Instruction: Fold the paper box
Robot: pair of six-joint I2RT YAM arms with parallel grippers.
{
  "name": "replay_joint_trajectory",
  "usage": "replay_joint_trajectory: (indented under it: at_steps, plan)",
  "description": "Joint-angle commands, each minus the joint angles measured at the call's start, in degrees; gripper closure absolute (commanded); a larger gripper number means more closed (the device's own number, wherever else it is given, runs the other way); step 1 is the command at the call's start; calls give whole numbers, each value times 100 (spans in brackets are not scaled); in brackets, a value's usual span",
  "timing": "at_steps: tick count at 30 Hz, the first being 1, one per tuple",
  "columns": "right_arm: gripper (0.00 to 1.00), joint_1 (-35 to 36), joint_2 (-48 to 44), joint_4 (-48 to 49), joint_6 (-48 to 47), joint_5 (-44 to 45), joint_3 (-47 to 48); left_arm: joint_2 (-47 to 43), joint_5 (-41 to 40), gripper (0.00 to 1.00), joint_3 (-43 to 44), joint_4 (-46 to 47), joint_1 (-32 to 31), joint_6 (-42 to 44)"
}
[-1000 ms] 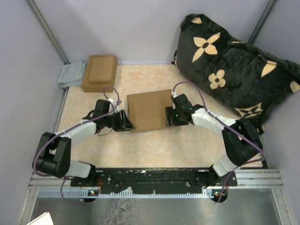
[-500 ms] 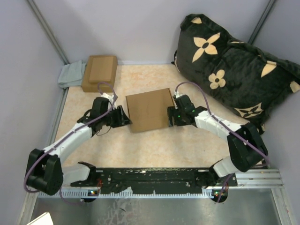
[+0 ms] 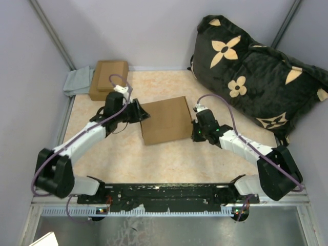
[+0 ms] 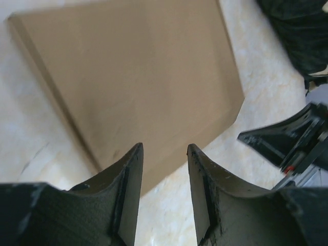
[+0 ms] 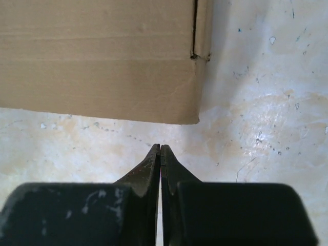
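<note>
The paper box (image 3: 166,120) lies closed and flat on the table's middle, a plain tan cardboard mailer. My left gripper (image 3: 145,114) hovers at its far left corner, tilted over the lid. In the left wrist view the box (image 4: 133,77) fills much of the frame beyond the gripper (image 4: 164,151), which is open with part of the box and some table showing between its fingers. My right gripper (image 3: 195,134) sits just off the box's near right corner. The right wrist view shows it (image 5: 161,147) shut on nothing, a short gap from the box's side wall (image 5: 97,56).
A smaller brown cardboard box with a stepped lid (image 3: 108,79) stands at the back left beside a grey cloth (image 3: 78,81). A big black pillow with tan flowers (image 3: 256,72) leans at the back right. Grey walls close in the left and back.
The left gripper has moved from the box's left edge up to its far left corner. The right gripper has drawn back from the box's right edge and shut. The box has turned slightly.
</note>
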Motion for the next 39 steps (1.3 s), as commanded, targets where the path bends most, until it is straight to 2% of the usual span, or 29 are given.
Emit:
replay_joint_trajectory:
  at_steps: [1,7,16,23,28,31,35,39]
  plan:
    - [100,-22,159,856,133,234,-172,1154,223,54,1071,715,-332,155]
    - [100,-19,552,1308,319,449,-294,2462,32,53,2119,833,-648,416]
    - [100,-22,1003,1594,407,745,-63,3698,-26,54,2693,817,-1045,677]
    - [100,-22,1266,1808,479,677,190,4044,203,56,2647,659,-1148,735]
    - [100,-22,1835,2030,564,659,698,4142,433,61,2545,636,-1240,783]
    - [100,-22,2168,2519,699,569,848,4219,522,62,2511,670,-1302,767]
    - [100,-22,2238,3651,1015,230,515,4367,706,64,2508,728,-1391,669]
    - [100,52,2034,3761,1054,-68,329,4403,728,65,2435,780,-1432,561]
